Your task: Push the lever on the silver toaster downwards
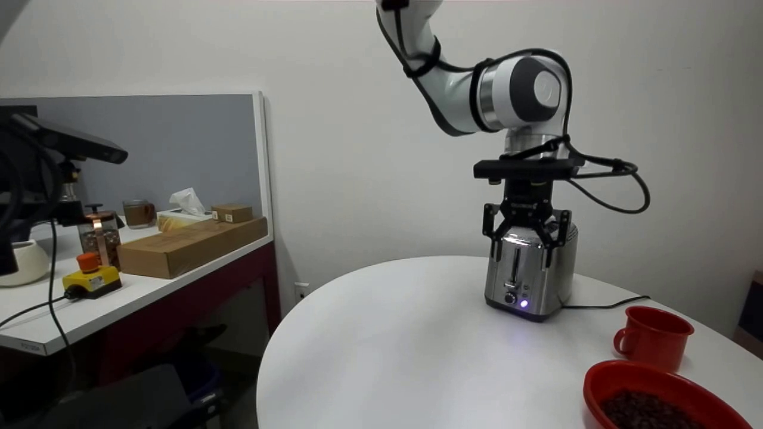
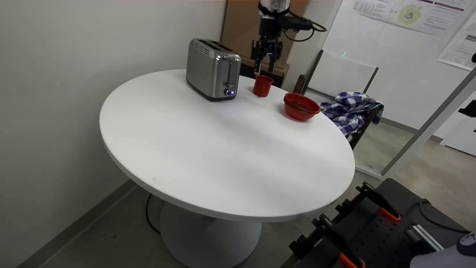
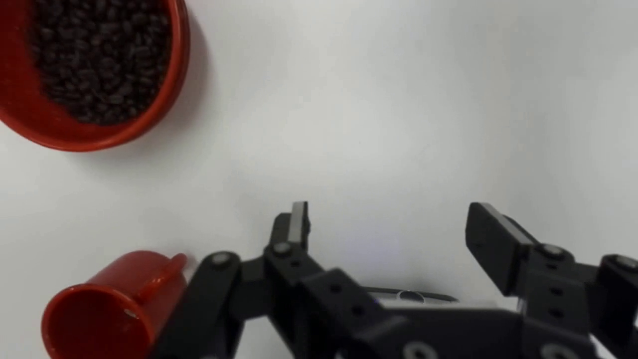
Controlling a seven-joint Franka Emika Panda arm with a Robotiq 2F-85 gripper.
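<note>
The silver toaster (image 1: 557,271) stands upright on the round white table, and also shows in an exterior view (image 2: 202,69). Its lever (image 2: 228,85) appears low in the front slot, above a round knob (image 1: 510,298) and a lit light (image 1: 524,304). My gripper (image 1: 522,255) points down with its fingers apart and nothing between them. In an exterior view the gripper (image 2: 264,71) is beside the toaster, apart from it. In the wrist view the open gripper (image 3: 388,214) hides most of the toaster; only its lower front edge and the knob (image 3: 410,296) show.
A red mug (image 1: 658,336) stands near the toaster; in an exterior view the mug (image 2: 262,86) is below the fingertips. A red bowl (image 2: 302,108) of dark beans stands beside it. The toaster's cord (image 1: 608,305) runs along the table (image 2: 223,156). A wall is behind the toaster.
</note>
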